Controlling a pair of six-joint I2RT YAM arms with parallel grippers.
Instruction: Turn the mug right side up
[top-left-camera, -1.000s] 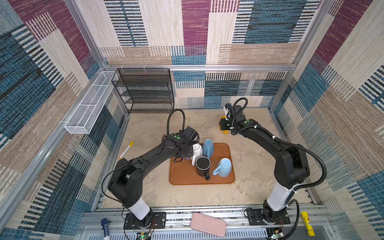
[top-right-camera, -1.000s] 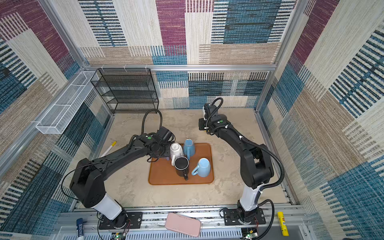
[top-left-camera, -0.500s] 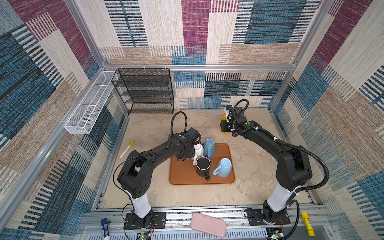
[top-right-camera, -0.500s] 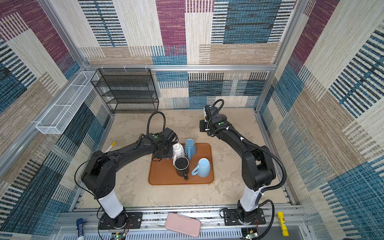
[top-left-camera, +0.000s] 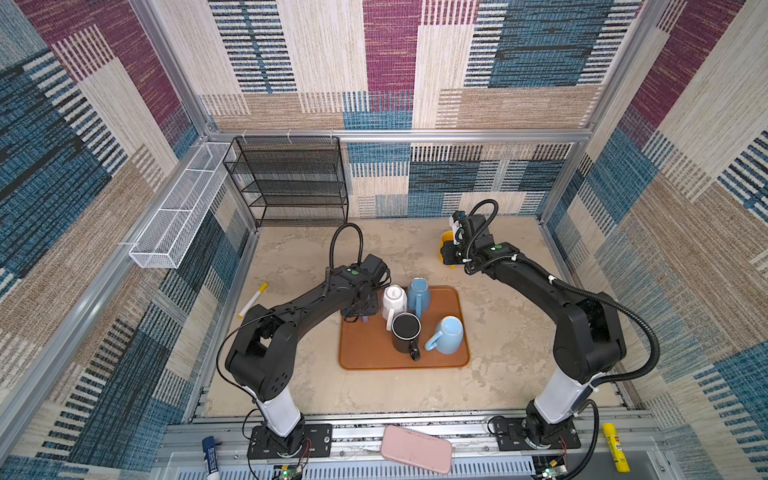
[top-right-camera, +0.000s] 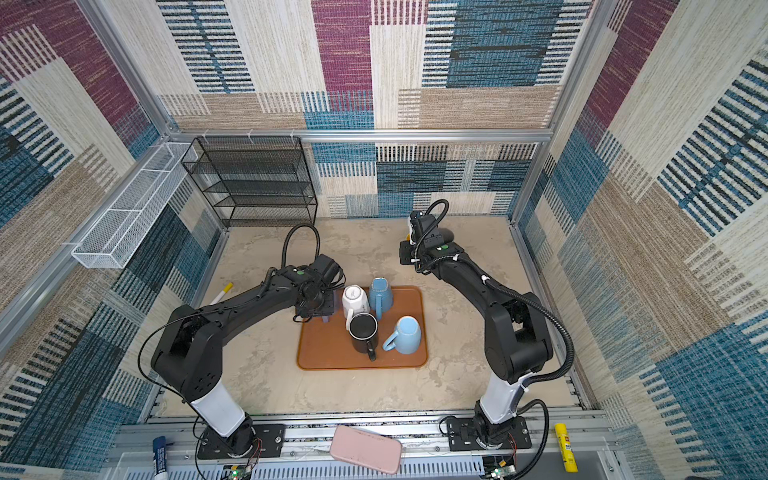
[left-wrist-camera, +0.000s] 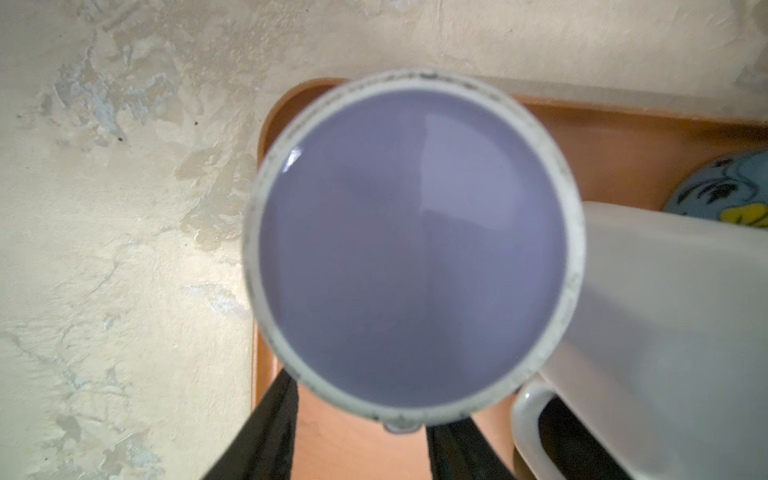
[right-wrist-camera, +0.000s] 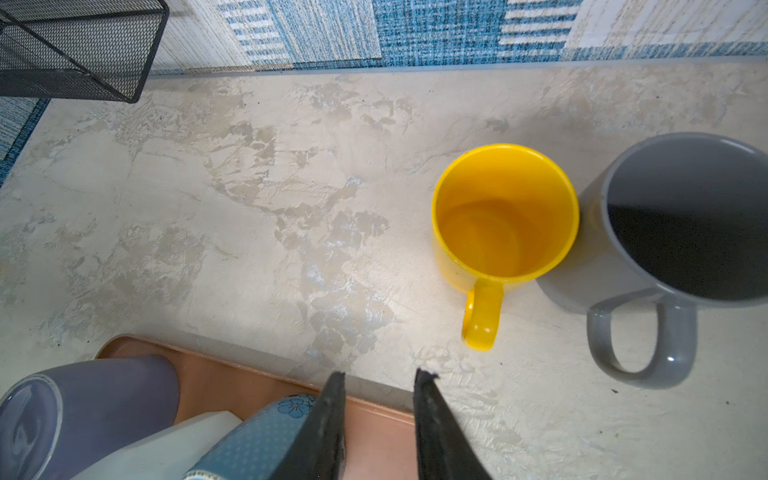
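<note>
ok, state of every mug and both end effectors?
purple mug, bottom up
white mug, upside down
tall blue mug, upside down
light blue mug, upside down
black mug, upright
yellow mug, upright
grey mug, upright
left end effector, at purple mug, grip hidden
right end effector, open, empty

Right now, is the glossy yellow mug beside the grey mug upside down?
No, the glossy yellow mug stands upright on the table, mouth facing up.

No legible text or labels
</note>
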